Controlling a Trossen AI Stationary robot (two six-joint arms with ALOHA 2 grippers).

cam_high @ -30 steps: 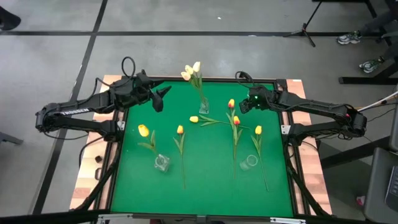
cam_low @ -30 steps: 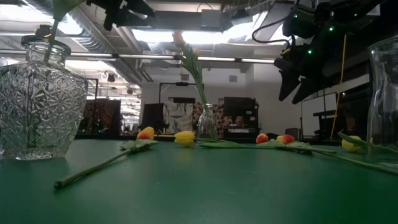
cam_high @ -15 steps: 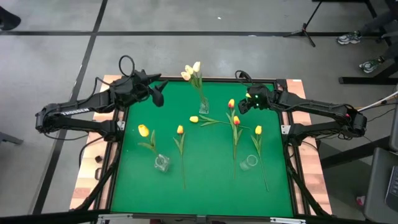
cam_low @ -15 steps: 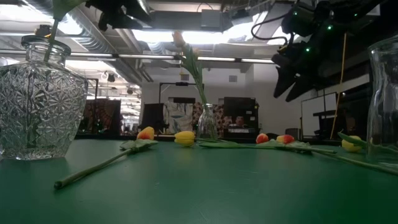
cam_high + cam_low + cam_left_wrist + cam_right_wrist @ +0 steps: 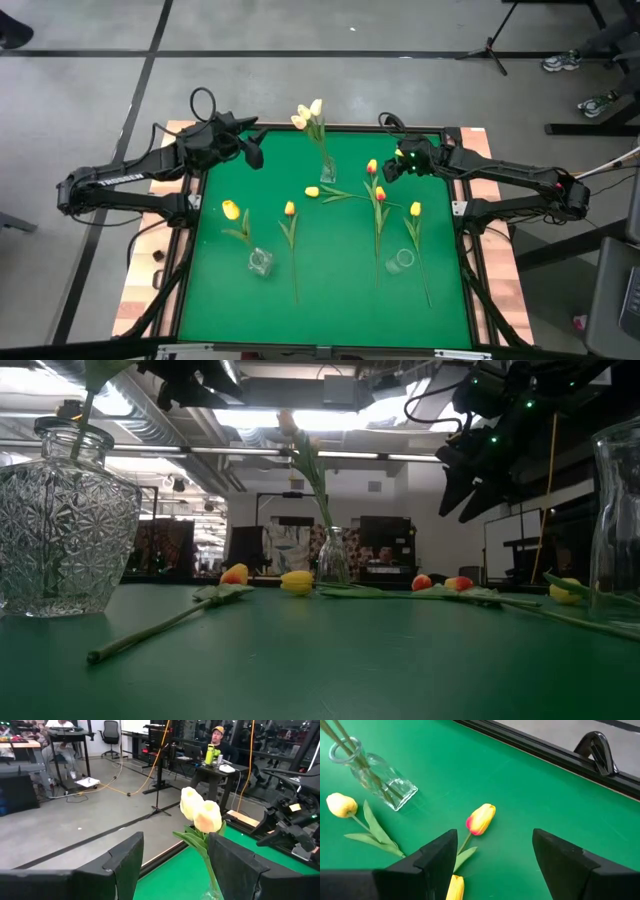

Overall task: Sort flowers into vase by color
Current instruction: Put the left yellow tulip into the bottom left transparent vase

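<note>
While both arms hang above the far end of the green felt-covered table [image 5: 330,290], the tulips lie in three lots; creamy white ones [image 5: 309,114], with waxy rounded heads and thin green stems, stand in a slim clear glass vase [image 5: 328,172] near the far middle, and all but one of the rest lie flat on the cloth; a yellow tulip [image 5: 312,191] lies just beside that vase, two orange-red tulips [image 5: 376,182] with long stems lie to its right, a yellow one [image 5: 415,209] lies beside a smooth clear vase [image 5: 400,261] near the right, and one more yellow tulip stands in, and another lies by, a squat cut-glass vase [image 5: 260,261] whose faceted, star-patterned wall shows large in the low view; the left gripper [image 5: 254,149] is raised over the far left corner, its dark blunt fingers [image 5: 127,860] spread apart with nothing between them, facing the white blooms; the right gripper [image 5: 393,167] leans down toward the orange-red heads from the far right, its fingers [image 5: 440,851] wide apart and empty, clear of the cloth
</note>
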